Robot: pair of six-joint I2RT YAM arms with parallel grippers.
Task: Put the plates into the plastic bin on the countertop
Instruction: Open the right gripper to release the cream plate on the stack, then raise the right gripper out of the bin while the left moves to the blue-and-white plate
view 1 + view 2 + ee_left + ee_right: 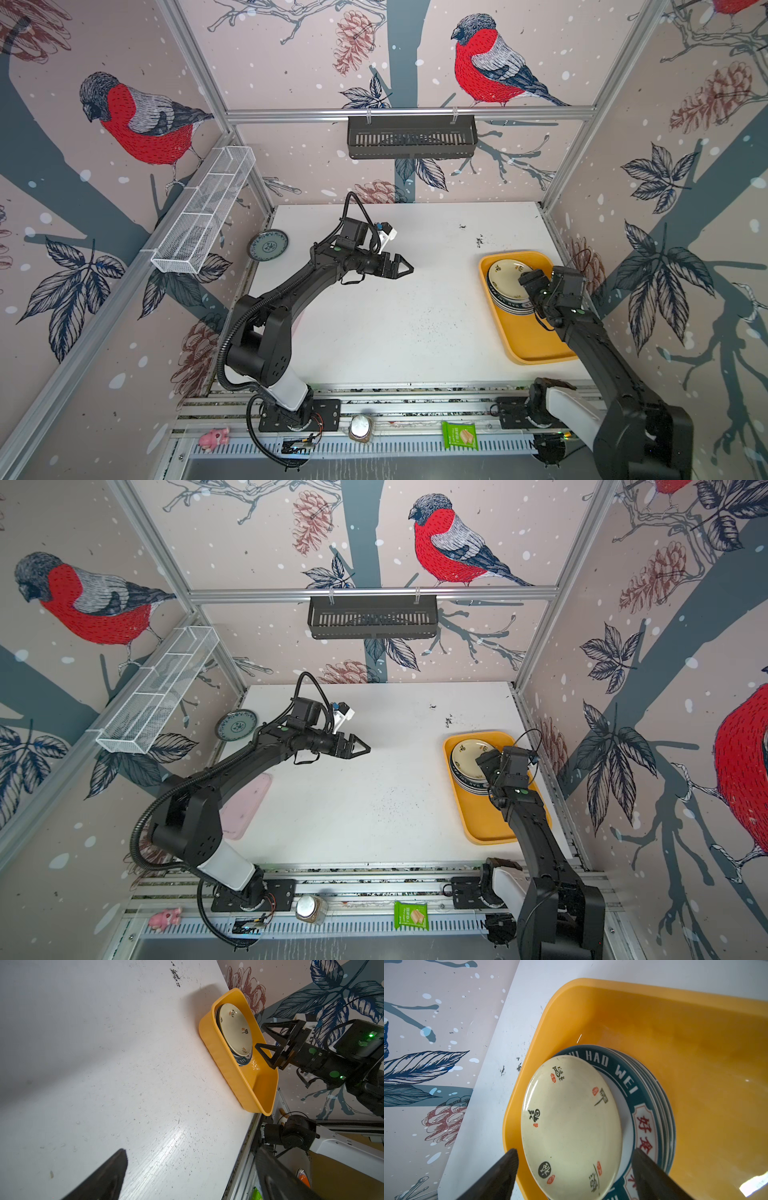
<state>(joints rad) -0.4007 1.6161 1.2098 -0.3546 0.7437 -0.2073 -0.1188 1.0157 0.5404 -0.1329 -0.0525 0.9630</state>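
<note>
Now my right claw is wide and holds nothing, close over the cream plate on the green-rimmed stack in the yellow bin. Only the top views show the blue plate, alone at the countertop far-left edge. My left claw is wide too, with nothing in it.

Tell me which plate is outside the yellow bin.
The blue-grey patterned plate, alone at the far left edge of the countertop. Every other visible plate is stacked inside the yellow plastic bin, cream plate on top.
</note>
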